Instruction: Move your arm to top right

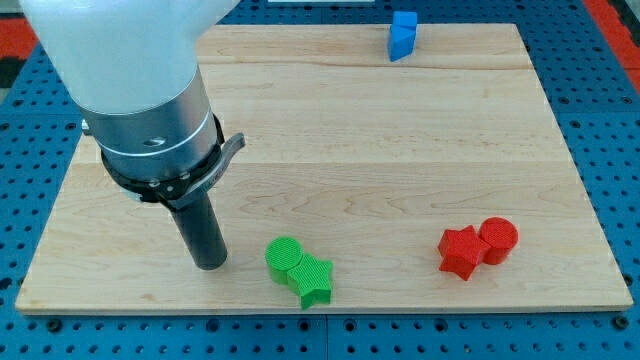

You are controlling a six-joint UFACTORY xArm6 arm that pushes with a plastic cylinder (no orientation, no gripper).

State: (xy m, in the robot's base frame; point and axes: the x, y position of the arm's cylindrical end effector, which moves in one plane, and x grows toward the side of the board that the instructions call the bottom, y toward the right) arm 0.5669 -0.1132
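6 coloured blocks lie on the wooden surface. My tip sits at the view's bottom left, just left of the green cylinder and green star. The red star touches the red cylinder. The blue blocks occupy the top edge. Jaws: none in view.

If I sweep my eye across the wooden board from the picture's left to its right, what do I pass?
My tip → green cylinder → green star → blue blocks at the view's top → red star → red cylinder.
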